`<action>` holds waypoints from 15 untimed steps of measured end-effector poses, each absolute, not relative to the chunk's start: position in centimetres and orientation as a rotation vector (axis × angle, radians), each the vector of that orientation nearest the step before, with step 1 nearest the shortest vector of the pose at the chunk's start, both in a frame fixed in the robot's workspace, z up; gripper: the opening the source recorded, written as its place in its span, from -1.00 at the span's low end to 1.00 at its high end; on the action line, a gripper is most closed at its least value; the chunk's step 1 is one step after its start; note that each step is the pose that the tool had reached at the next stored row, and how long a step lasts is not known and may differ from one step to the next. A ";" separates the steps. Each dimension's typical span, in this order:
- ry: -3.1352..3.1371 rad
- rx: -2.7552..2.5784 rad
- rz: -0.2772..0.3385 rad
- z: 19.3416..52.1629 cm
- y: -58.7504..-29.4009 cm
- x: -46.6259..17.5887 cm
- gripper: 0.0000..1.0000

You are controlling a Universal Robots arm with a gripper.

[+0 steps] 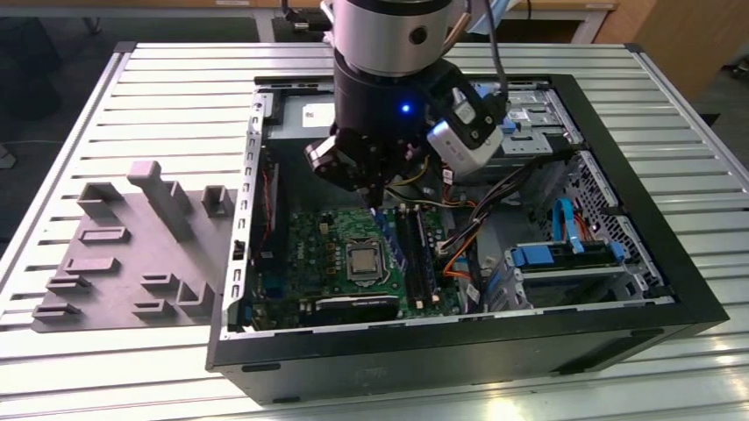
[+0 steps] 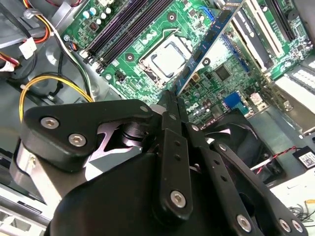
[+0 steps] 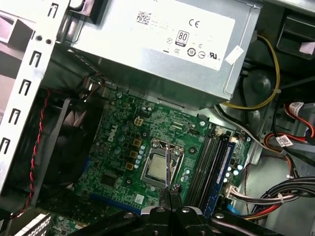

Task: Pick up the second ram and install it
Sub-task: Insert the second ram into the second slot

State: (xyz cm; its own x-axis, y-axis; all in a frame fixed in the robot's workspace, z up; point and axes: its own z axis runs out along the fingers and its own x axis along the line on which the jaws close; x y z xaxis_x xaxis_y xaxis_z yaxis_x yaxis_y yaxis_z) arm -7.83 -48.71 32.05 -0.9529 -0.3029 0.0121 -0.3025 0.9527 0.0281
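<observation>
My gripper (image 1: pixel 372 189) hangs inside the open computer case (image 1: pixel 655 289), above the green motherboard (image 1: pixel 328 237). It is shut on the second ram (image 2: pixel 206 49), a narrow dark-blue board that sticks out from the fingertips toward the motherboard. In the first wrist view the second ram (image 3: pixel 168 167) shows edge-on as a thin strip over the processor (image 3: pixel 157 168), just off my gripper (image 3: pixel 170 189). The black memory slots (image 3: pixel 204 162) lie beside the processor, and another blue stick (image 3: pixel 222 167) sits in one of them. In the second wrist view my gripper (image 2: pixel 171 98) is closed on the stick's end.
A grey moulded holder tray (image 1: pixel 117 263) lies on the slatted table at the exterior view's left of the case. The grey power-supply box (image 3: pixel 157 34) sits behind the motherboard. Bundled cables (image 1: pixel 468 228) and blue drive brackets (image 1: pixel 550 254) crowd the case's other side. A fan (image 3: pixel 64 142) borders the board.
</observation>
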 end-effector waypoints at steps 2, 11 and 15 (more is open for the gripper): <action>-3.091 0.461 -0.041 32.0 -48.7 -7.8 -0.77; -3.105 0.363 -0.041 32.0 -48.7 -7.8 -0.77; -3.109 0.330 -0.042 31.9 -48.7 -7.8 -0.77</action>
